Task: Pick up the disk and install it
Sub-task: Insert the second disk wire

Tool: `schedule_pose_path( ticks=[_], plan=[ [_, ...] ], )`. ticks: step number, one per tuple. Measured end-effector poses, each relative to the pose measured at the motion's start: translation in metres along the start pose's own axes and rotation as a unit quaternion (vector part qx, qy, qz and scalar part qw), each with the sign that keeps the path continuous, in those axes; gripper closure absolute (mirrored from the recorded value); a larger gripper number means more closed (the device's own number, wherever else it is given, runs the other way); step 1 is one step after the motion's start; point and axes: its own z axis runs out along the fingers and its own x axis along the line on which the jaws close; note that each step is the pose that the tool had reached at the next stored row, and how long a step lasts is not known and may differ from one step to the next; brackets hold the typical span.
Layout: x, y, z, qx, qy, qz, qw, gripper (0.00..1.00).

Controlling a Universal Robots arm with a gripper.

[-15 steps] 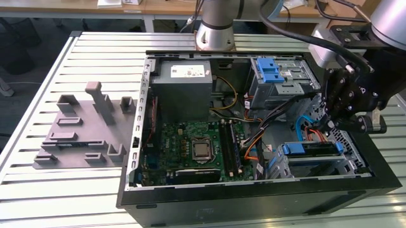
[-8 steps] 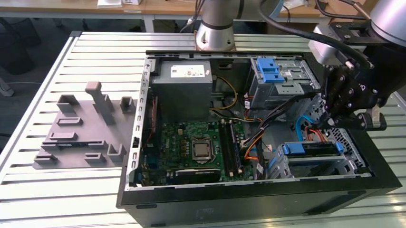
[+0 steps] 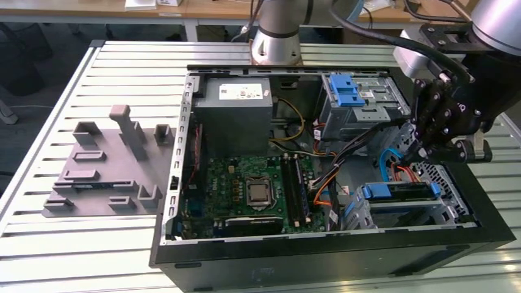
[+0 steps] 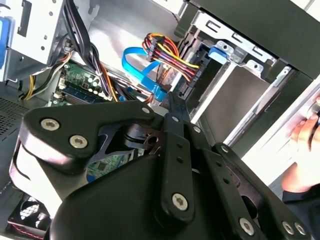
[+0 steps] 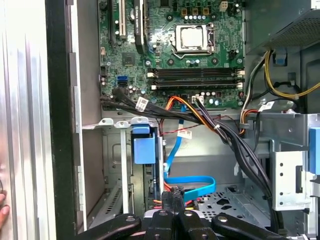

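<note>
Disk (image 3: 401, 191) seated in bay, gripper (image 3: 440, 152) just above, fingers together.

Camera placement: one off-arm, two wrist-mounted.
Exterior view: high, looking steeply down on open computer case (image 3: 326, 183) and slatted table (image 3: 82, 244), whole case in frame. Both wrist views: close inside case, past black gripper linkage (image 4: 170, 190); shared with exterior view: blue data cable (image 5: 192, 182), drive bay (image 5: 142, 165), motherboard (image 5: 190, 45).
</note>
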Motion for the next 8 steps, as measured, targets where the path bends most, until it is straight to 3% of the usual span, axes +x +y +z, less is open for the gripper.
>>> schedule_pose_path(
  ticks=[2,3,7,8],
  plan=[
    [-0.0016,0.0001,0.0,0.0,0.0004,0.0,1.0,0.89],
    [-0.0023,0.0002,0.0,0.0,0.0007,-0.001,1.0,0.83],
    [-0.0038,0.0005,0.0002,0.0,0.0019,-0.005,1.0,0.81],
    [-0.004,0.0006,0.0006,0.0,0.0022,-0.007,1.0,0.75]
  ],
)
